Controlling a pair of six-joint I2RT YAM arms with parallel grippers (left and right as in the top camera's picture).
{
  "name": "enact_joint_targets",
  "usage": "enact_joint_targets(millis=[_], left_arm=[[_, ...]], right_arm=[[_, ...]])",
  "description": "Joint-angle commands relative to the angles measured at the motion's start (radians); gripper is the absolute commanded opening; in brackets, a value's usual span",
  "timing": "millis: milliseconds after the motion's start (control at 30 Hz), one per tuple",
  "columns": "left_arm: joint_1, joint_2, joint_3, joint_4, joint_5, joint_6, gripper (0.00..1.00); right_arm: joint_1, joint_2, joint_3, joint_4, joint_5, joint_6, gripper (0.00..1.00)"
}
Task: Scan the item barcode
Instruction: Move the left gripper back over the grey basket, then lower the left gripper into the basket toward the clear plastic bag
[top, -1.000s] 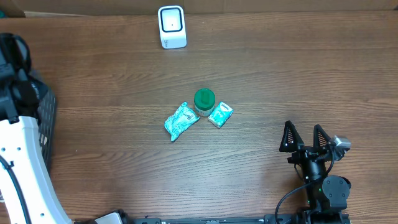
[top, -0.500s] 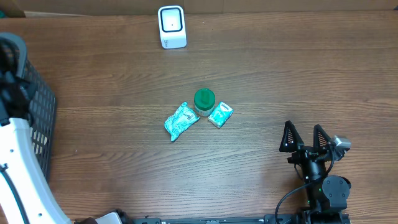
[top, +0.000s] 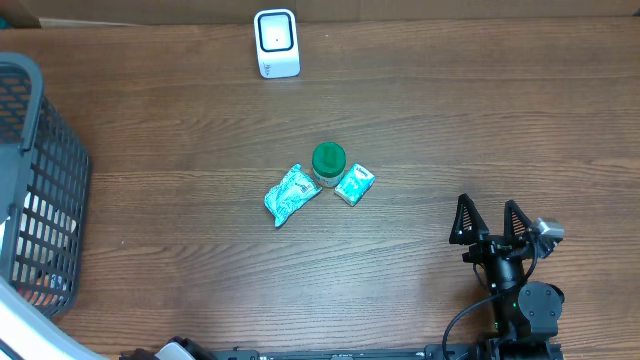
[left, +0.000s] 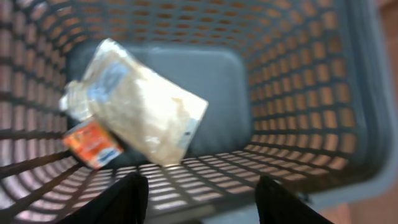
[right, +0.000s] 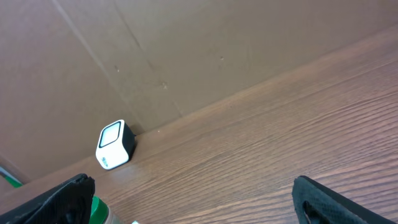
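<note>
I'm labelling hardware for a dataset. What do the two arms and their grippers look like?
The right arm is black, with a black cable, a silver module near the wrist, and a right gripper of two black triangular fingers. The left arm shows only a white shell; the left gripper has dark fingers.

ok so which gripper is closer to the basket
Left. The left gripper hangs over the basket, looking in; the right gripper sits far across the table.
</note>
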Motion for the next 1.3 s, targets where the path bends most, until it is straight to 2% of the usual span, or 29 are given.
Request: enact_joint_targets(millis=[0,167,433,633,767,900,1267], left_arm=[[0.041,0.055,0.006,-0.024,-0.023,-0.021,0.57],[0.047,0.138,-0.024,-0.036,-0.143,0.019,0.57],[0.047,0.312,-0.027,0.034,-0.160,0.315,0.72],[0.044,0.502,-0.027,0.112,0.029,0.616,0.66],[0.041,0.600,-0.027,0.130,0.040,0.684,0.66],[0.039,0.674,-0.027,0.150,0.040,0.699,0.68],[0.039,0.746,-0.027,0.241,0.160,0.816,0.73]], right_arm=[[-0.003,-0.007,-0.011,0.006,0.003,0.000,1.00],[-0.003,-0.007,-0.011,0.006,0.003,0.000,1.00],[-0.003,-0.007,-0.011,0.006,0.003,0.000,1.00],[-0.003,-0.007,-0.011,0.006,0.003,0.000,1.00],[-0.003,-0.007,-0.011,0.006,0.003,0.000,1.00],[-0.003,-0.007,-0.011,0.006,0.003,0.000,1.00],[-0.003,-0.007,-0.011,0.006,0.003,0.000,1.00]])
